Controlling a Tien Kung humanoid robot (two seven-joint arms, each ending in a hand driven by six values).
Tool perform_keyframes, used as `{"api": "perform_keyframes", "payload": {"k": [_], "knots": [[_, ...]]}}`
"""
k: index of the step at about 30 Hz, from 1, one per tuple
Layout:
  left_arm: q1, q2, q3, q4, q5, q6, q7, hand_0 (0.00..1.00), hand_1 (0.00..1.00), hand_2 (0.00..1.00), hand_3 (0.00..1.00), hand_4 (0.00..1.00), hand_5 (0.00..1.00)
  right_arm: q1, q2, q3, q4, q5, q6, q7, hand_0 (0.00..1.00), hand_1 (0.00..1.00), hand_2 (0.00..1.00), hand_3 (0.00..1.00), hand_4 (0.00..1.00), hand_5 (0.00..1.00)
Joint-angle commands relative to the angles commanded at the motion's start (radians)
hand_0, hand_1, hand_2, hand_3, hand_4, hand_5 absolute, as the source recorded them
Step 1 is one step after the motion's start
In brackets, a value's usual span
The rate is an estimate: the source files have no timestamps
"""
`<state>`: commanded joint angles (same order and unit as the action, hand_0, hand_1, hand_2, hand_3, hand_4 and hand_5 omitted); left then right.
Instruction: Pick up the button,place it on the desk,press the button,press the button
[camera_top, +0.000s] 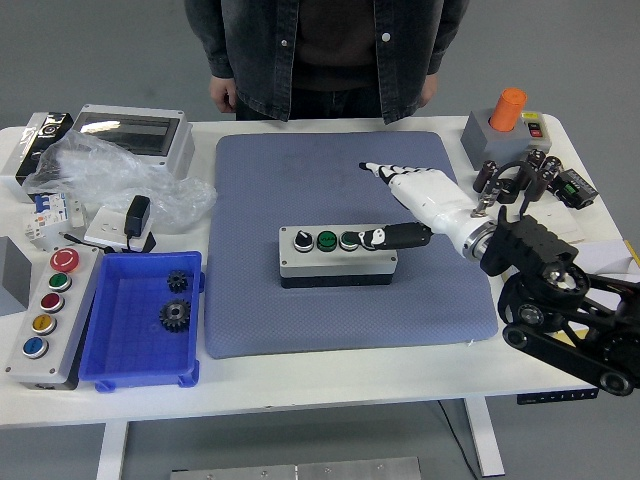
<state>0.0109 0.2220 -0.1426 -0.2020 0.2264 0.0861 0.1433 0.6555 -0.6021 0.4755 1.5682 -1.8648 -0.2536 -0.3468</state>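
Just left of the right hand (415, 200), on the blue mat (340, 300), lies the button box (337, 256), a grey case with a black base and a row of four controls on top. The hand is open, fingers stretched straight and pointing up-left over the mat, holding nothing. Its thumb (395, 236) sticks out toward the box, and the tip sits at the box's right end, over the rightmost button; I cannot tell if it presses down or only touches. The black arm runs off below and right of the hand to the table's (300, 395) right edge.

Far left of the hand, a blue tray (105, 355) holds two small black gears (175, 314). Beside that tray is a long grey box (45, 315) with red, green, red, yellow and blue buttons. Behind these sit a clear plastic bag (110, 175) and a grey enclosure (135, 135).

Right of and behind the hand stands a grey block with an orange knob (508, 108), with dark capacitors (520, 175) near it.

Beyond the hand, at the table's far side, a person (325, 55) in a dark denim jacket stands with hands hanging idle.
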Motion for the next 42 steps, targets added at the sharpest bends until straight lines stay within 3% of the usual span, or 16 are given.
{"api": "perform_keyframes", "payload": {"k": [2, 3, 8, 9, 14, 15, 20, 21, 26, 27, 42], "knots": [[0.001, 0.001, -0.004, 0.000, 0.002, -0.001, -0.001, 0.665, 0.693, 0.623, 0.633, 0.569, 0.384, -0.034, -0.030, 0.041, 0.043, -0.046, -0.001, -0.022, 0.878, 0.945, 0.998, 0.998, 0.998, 0.891], [0.001, 0.002, -0.005, 0.000, 0.003, -0.001, -0.001, 0.666, 0.693, 0.623, 0.632, 0.567, 0.383, -0.047, -0.045, 0.056, 0.062, -0.067, 0.002, -0.032, 0.904, 0.937, 0.982, 0.997, 0.998, 0.963], [0.004, 0.005, -0.011, 0.002, 0.003, -0.001, -0.002, 0.666, 0.693, 0.623, 0.632, 0.567, 0.383, -0.084, -0.116, 0.083, 0.161, -0.157, 0.047, -0.081, 0.904, 0.937, 0.982, 0.997, 0.998, 0.963], [0.005, 0.005, -0.011, 0.002, 0.002, -0.001, -0.002, 0.666, 0.694, 0.623, 0.633, 0.568, 0.383, -0.088, -0.131, 0.082, 0.182, -0.167, 0.061, -0.091, 0.837, 0.712, 0.687, 0.920, 0.731, 0.498], [0.004, 0.005, -0.015, 0.003, 0.004, -0.002, -0.002, 0.666, 0.694, 0.623, 0.633, 0.568, 0.383, -0.090, -0.168, 0.062, 0.211, -0.159, 0.127, -0.128, 0.837, 0.712, 0.687, 0.920, 0.731, 0.498], [0.003, 0.005, -0.015, 0.003, 0.004, -0.003, -0.003, 0.666, 0.694, 0.623, 0.632, 0.567, 0.384, -0.085, -0.170, 0.050, 0.211, -0.155, 0.148, -0.138, 0.554, 0.468, 0.457, 0.903, 0.515, 0.269], [-0.001, 0.005, -0.013, 0.003, 0.003, -0.004, -0.003, 0.666, 0.694, 0.623, 0.632, 0.567, 0.384, -0.054, -0.157, 0.000, 0.211, -0.126, 0.204, -0.164, 0.554, 0.468, 0.457, 0.903, 0.515, 0.269], [-0.002, 0.005, -0.012, 0.003, 0.002, -0.004, -0.003, 0.666, 0.694, 0.623, 0.633, 0.568, 0.386, -0.046, -0.149, -0.011, 0.211, -0.120, 0.211, -0.167, 0.415, 0.402, 0.299, 0.914, 0.368, 0.129], [-0.004, 0.005, -0.008, 0.004, 0.000, -0.006, -0.003, 0.666, 0.694, 0.623, 0.633, 0.568, 0.386, -0.023, -0.123, -0.045, 0.211, -0.109, 0.213, -0.170, 0.415, 0.402, 0.299, 0.914, 0.368, 0.129], [-0.003, 0.005, -0.008, 0.004, -0.001, -0.006, -0.003, 0.666, 0.695, 0.623, 0.633, 0.569, 0.387, -0.019, -0.119, -0.051, 0.211, -0.106, 0.212, -0.169, 0.400, 0.352, 0.230, 0.916, 0.361, 0.047], [-0.005, 0.002, -0.006, 0.004, 0.001, -0.009, -0.004, 0.666, 0.695, 0.625, 0.633, 0.570, 0.393, 0.011, -0.082, -0.139, 0.190, -0.077, 0.197, -0.158, 0.411, 0.347, 0.218, 0.921, 0.355, 0.002]]}}
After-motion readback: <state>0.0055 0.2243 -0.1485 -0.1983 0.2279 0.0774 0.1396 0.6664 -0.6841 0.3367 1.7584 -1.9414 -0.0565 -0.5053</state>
